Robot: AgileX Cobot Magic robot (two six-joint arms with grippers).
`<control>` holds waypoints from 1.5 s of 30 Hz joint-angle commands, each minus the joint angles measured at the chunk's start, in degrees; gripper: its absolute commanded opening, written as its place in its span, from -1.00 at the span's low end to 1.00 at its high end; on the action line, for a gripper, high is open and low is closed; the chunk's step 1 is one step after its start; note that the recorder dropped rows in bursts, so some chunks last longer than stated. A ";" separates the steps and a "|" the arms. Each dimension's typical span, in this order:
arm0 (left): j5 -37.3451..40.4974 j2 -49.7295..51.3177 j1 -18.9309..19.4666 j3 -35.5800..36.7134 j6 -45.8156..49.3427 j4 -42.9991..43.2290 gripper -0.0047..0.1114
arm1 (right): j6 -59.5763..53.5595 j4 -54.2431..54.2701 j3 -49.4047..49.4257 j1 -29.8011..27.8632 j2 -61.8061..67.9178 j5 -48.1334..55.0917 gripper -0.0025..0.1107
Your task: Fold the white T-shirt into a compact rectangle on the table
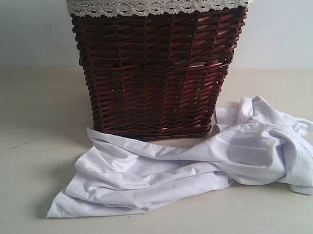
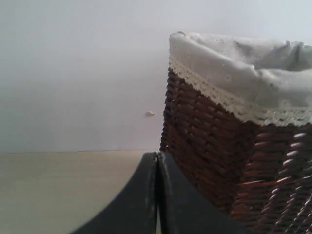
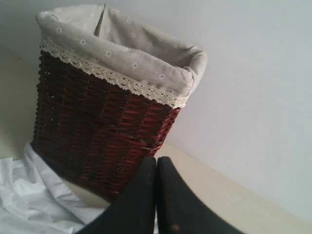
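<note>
The white T-shirt (image 1: 186, 161) lies crumpled on the pale beige table (image 1: 32, 143), spread from the front left to the right, its upper edge touching the base of a wicker basket. Part of the shirt (image 3: 29, 195) also shows in the right wrist view. No red band or tag is visible. Neither arm appears in the exterior view. My left gripper (image 2: 157, 158) is shut with nothing between its black fingers, beside the basket's corner. My right gripper (image 3: 156, 163) is also shut and empty, raised above the shirt near the basket.
A tall dark red-brown wicker basket (image 1: 158, 71) with a grey lace-trimmed liner (image 3: 122, 53) stands at the middle back of the table. A pale wall (image 1: 31, 25) rises behind it. Bare tabletop lies to the left of the basket and in front of the shirt.
</note>
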 commanded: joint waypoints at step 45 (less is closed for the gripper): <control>-20.06 -5.95 -0.32 30.86 -4.08 -9.60 -0.92 | 20.30 -36.49 37.63 1.18 10.55 -43.77 -0.96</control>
